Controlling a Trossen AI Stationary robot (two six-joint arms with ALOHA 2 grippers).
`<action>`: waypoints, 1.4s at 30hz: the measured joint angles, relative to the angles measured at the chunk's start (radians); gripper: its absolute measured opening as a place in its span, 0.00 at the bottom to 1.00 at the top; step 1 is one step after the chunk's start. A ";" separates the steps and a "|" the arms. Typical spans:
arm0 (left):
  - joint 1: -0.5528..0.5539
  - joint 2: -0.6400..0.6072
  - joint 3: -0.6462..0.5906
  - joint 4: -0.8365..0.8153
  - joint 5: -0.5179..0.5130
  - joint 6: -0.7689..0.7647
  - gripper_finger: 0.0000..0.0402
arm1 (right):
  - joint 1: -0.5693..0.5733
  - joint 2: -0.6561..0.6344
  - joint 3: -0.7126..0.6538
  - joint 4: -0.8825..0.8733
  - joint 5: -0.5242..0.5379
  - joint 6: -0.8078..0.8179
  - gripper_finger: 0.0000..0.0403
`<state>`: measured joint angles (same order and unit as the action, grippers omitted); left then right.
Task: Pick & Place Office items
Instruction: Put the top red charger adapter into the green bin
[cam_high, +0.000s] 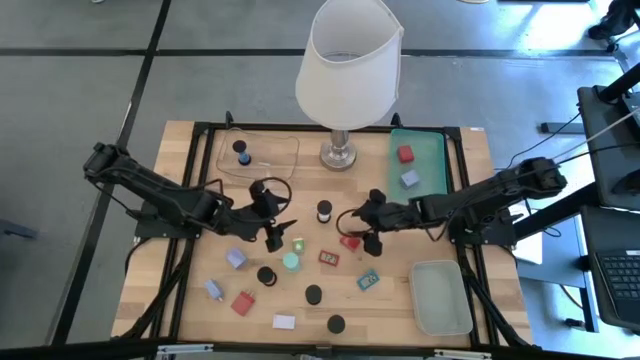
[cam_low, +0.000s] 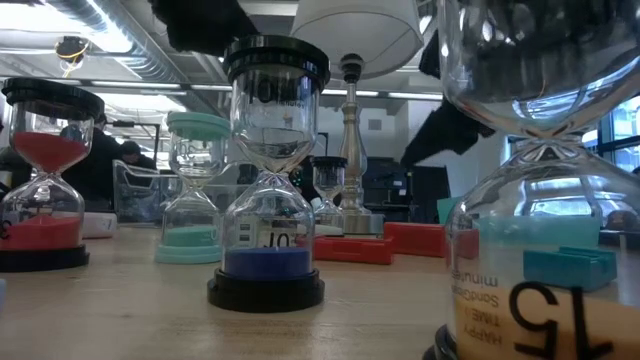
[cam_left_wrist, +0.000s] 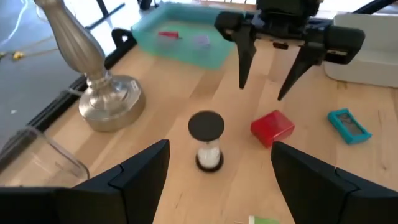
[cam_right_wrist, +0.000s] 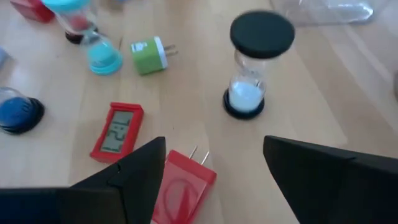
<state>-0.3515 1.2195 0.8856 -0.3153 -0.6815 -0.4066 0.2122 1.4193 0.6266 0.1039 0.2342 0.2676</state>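
While the red plug (cam_right_wrist: 180, 186) lies flat on the table (cam_high: 190, 300), my right gripper (cam_right_wrist: 211, 162) hangs just over it with fingers spread and nothing between them. Its prongs point toward the white-sand timer (cam_right_wrist: 255, 68), which stands upright with a black cap near the middle of the table. From above, the plug (cam_high: 349, 241) sits just beside the right gripper (cam_high: 362, 228), and the timer (cam_high: 324, 211) stands between both grippers.

My left gripper (cam_left_wrist: 217, 168) faces the same timer (cam_left_wrist: 206, 140) from the other side, fingers wide apart and holding nothing. Past the timer I see the red plug (cam_left_wrist: 272, 127) and the right gripper's fingers (cam_left_wrist: 244, 59) pointing down above it.

Around these lie more items: a red clock (cam_right_wrist: 117, 132) flat on the wood, a green plug (cam_right_wrist: 148, 55), a teal timer (cam_right_wrist: 93, 37) and a blue-sand timer (cam_right_wrist: 18, 112). A teal clock (cam_left_wrist: 349, 124) lies face up farther out.

At the back stands the lamp (cam_high: 345, 70). The green tray (cam_high: 430, 150) beside it holds a red block (cam_high: 405, 154) and a lavender block (cam_high: 409, 179). The clear tray (cam_high: 280, 150) on the other side holds a black-capped timer (cam_high: 243, 152). A pale bin (cam_high: 440, 300) sits at the near right corner.
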 joint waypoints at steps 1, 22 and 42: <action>0.000 0.002 0.000 0.000 0.000 -0.003 0.69 | 0.006 0.009 0.000 0.000 0.008 0.013 0.71; 0.000 0.007 0.000 -0.005 -0.006 -0.018 0.69 | 0.169 0.211 0.000 0.120 0.224 0.093 0.91; 0.000 0.007 0.000 -0.011 -0.005 -0.019 0.69 | 0.152 0.343 0.002 0.149 0.180 0.217 0.76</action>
<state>-0.3515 1.2266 0.8856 -0.3262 -0.6868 -0.4252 0.3647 1.7622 0.6285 0.2531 0.4145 0.4849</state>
